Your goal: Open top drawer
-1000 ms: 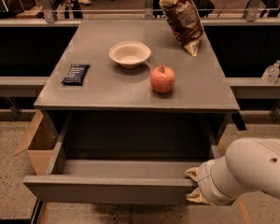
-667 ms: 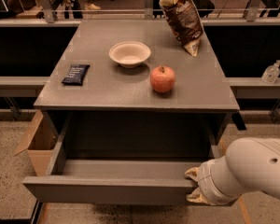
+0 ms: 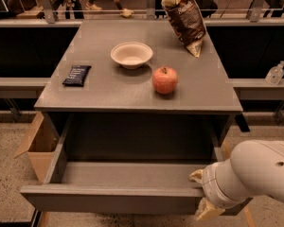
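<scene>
The top drawer (image 3: 118,201) stands far out, showing its grey inside. The pincer (image 3: 202,194) is open around its front edge near the right corner, letting go.

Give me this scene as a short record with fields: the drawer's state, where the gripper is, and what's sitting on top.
top drawer: pulled well out, grey interior showing, nothing visible inside
gripper: at the right end of the drawer front, jaws straddling the front panel, one inside and one outside
cabinet top: white bowl at centre, red apple in front of it to the right, chip bag upright at back right, dark packet at left
floor, left of cabinet: open cardboard box
right ledge: clear pump bottle
</scene>
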Tool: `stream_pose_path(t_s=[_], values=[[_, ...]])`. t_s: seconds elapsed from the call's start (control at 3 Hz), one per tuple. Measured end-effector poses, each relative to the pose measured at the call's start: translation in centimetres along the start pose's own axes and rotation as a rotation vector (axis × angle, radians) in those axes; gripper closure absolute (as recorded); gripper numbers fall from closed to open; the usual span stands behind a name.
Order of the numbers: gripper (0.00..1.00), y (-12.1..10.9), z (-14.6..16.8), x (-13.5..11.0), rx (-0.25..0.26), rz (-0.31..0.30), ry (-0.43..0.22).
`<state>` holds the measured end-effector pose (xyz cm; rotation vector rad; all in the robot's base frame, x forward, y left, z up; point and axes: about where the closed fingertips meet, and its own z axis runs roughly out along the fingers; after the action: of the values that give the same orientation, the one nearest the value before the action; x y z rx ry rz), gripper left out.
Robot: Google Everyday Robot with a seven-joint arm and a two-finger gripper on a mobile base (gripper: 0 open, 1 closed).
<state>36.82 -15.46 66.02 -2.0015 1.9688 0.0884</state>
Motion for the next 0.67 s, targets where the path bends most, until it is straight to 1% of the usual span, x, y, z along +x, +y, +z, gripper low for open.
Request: stream_pose_path(t_s=[0.33, 0.67], values=[[0.00, 0.00, -0.10, -0.02, 0.002, -0.001, 0.002], [0.00, 0.00, -0.10, -0.02, 0.002, -0.001, 0.002]])
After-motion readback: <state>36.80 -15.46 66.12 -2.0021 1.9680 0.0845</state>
